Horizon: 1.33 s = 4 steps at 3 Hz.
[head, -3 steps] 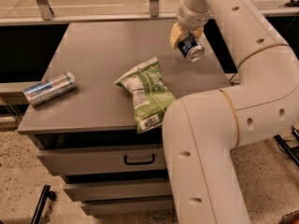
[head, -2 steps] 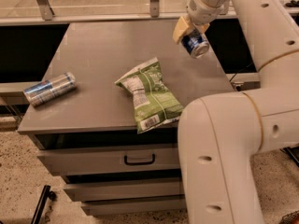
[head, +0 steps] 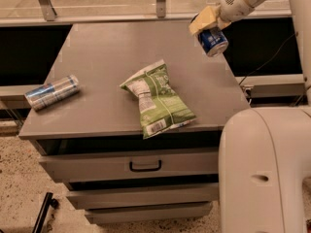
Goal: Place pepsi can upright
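Upper right of frame: pincer (head: 209, 30) clamped on pepsi can (head: 214, 42), which hangs tilted in the air over the desk's (head: 112, 47) far right edge. Can prob. light, stiff but thin-walled, slick. Best gripped across mid-body w/ a moderate squeeze.

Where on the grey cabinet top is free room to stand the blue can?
Widest bare patch: the back half of the cabinet top, behind the chip bag and the silver can. A narrower strip lies between the bag and the right edge. The gripper holds the pepsi can by the back right corner. Crowded: front middle (bag), left edge (lying can).
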Tool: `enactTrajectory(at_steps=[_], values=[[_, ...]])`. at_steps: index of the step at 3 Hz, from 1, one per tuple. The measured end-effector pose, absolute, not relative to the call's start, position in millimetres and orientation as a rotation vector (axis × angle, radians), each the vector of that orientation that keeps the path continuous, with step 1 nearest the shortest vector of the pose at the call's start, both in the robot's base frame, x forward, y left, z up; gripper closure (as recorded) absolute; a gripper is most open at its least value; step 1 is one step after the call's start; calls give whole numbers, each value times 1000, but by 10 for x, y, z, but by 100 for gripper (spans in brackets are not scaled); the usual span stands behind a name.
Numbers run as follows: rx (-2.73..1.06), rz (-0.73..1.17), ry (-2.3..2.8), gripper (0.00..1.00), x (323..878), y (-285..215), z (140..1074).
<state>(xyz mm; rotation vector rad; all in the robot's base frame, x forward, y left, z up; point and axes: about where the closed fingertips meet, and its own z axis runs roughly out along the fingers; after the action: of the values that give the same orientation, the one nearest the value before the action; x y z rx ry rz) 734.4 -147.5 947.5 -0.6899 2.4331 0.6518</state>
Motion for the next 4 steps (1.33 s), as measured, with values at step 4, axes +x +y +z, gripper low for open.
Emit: enactTrajectory(at_steps=[4], values=[[-862,791,2134,100,7323,-1364,9747]])
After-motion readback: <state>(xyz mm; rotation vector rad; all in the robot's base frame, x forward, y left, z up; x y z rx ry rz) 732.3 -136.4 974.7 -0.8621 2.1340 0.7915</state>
